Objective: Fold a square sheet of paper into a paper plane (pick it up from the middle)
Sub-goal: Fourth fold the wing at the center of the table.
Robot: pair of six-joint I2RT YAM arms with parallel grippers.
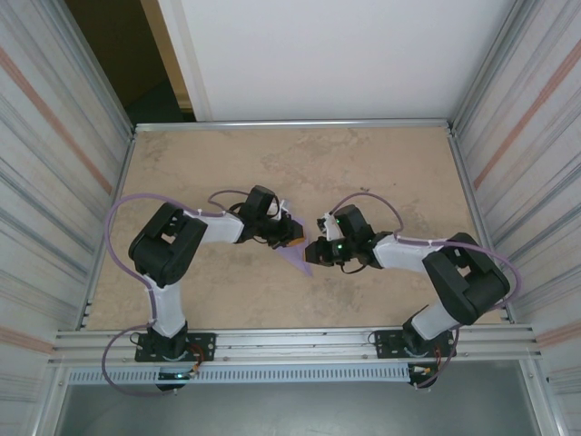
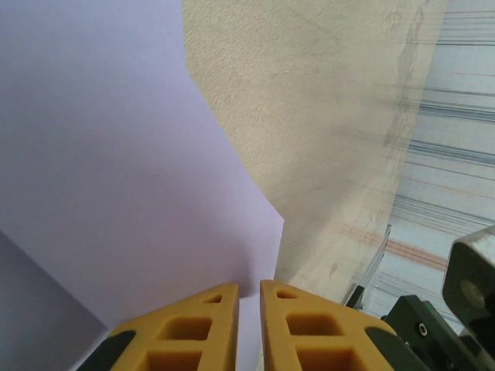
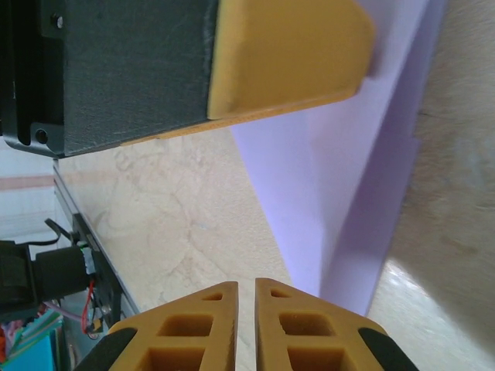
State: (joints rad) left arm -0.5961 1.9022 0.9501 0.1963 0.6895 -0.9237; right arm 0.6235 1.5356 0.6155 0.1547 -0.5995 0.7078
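The creased lavender sheet (image 1: 296, 254) is seen at the middle of the table (image 1: 381, 173), between both grippers; its corner is pinched in the left gripper (image 2: 249, 287), jaws almost together; the right gripper (image 3: 246, 284) is seen narrow too, the sheet lying just beside its fingertips, not visibly clamped.

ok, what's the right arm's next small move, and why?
Probably open the right gripper and shift it onto the lavender paper. Its jaws look shut over bare table just beside the sheet's edge, while the left gripper seems to pinch the paper.
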